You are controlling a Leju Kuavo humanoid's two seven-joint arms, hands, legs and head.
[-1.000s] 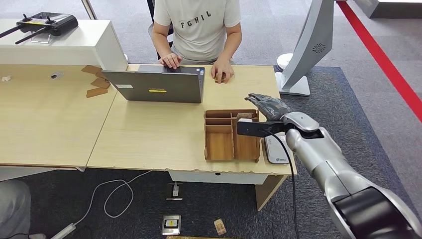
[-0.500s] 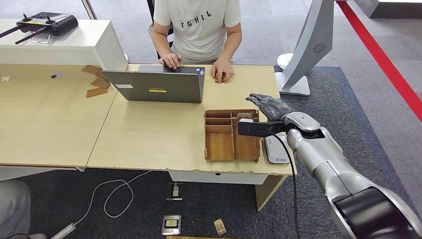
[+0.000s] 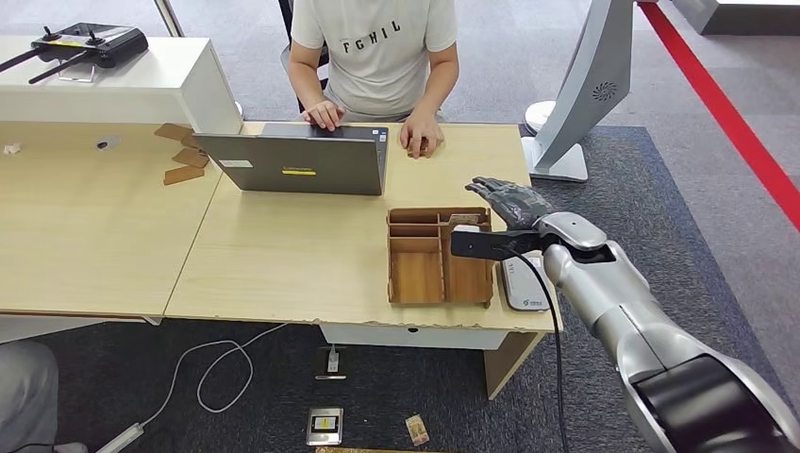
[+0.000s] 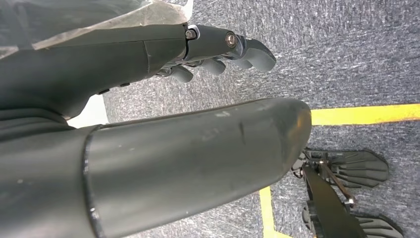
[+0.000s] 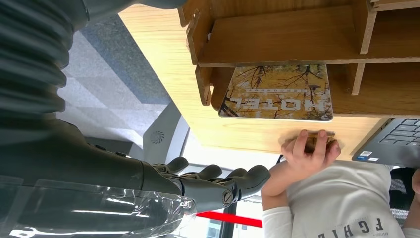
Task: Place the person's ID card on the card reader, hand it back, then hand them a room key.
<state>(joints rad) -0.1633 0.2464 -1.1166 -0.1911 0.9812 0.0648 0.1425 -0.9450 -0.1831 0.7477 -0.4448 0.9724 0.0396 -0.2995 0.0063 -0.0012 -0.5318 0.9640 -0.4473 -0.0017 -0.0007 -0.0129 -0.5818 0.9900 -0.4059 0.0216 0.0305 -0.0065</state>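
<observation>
Our right hand (image 3: 509, 201) hovers empty, fingers loosely extended. The ID card (image 5: 317, 137) lies under the person's hand (image 3: 421, 135), beyond our fingertips. We should reach forward, palm open, and let them offer it.

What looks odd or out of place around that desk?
A card lies on the carpet under the desk, as if dropped. A few brown cardboard pieces sit scattered on the neighbouring table. The desk's front edge looks chipped.
</observation>
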